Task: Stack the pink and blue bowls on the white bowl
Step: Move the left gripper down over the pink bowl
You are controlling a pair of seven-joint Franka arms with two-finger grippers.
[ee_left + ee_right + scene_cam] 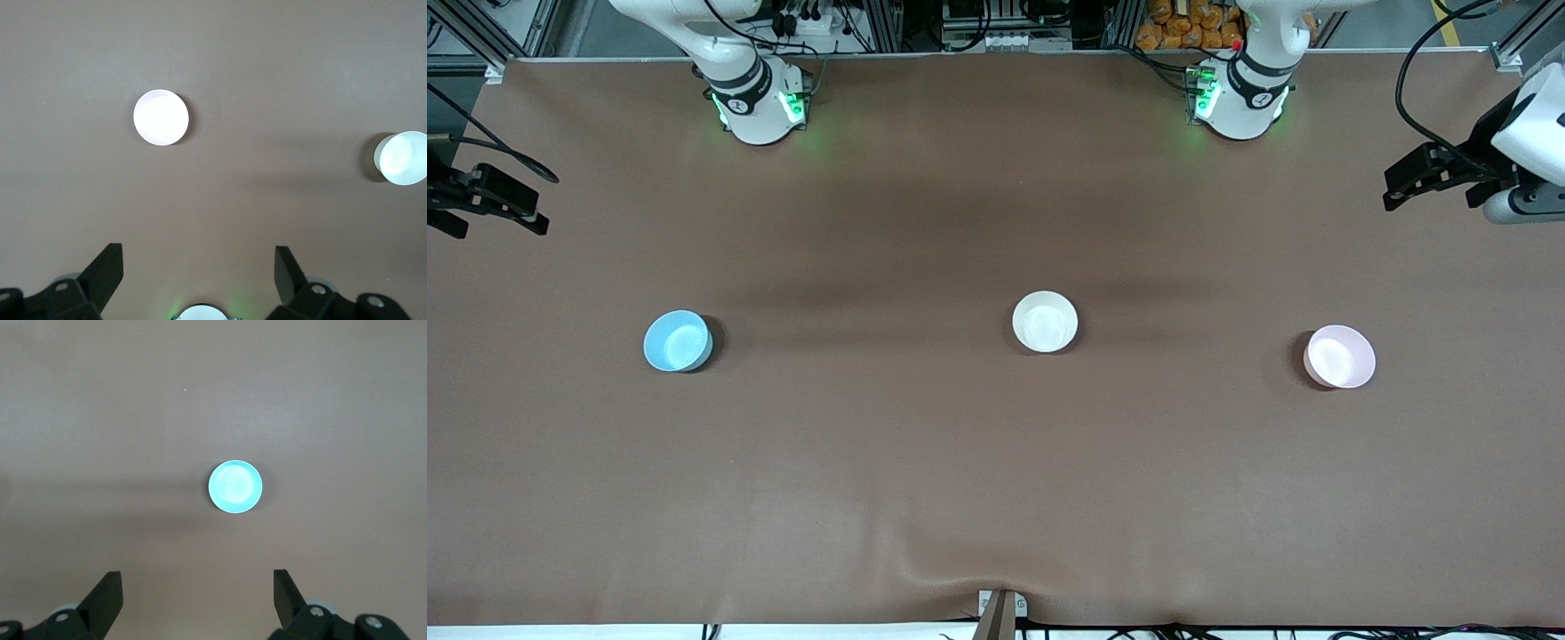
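Three round, smooth plastic bowls sat upright, well apart on brown bench (996, 480), white bowl (1045, 321) mid-bench, blue bowl (678, 340) toward right arm's end, pink bowl (1339, 356) toward left arm's end, left end effector (199, 267) and right end effector (197, 587) wide open, empty, raised over bench.

Even overhead light fell on the matte brown surface (996, 462), with soft broad shadow bands across its middle. Each bowl cast a short dark shadow. In the left wrist view, the pale pink plastic bowl (161, 117) was glared to white. Green indicator glow marked both arm bases.
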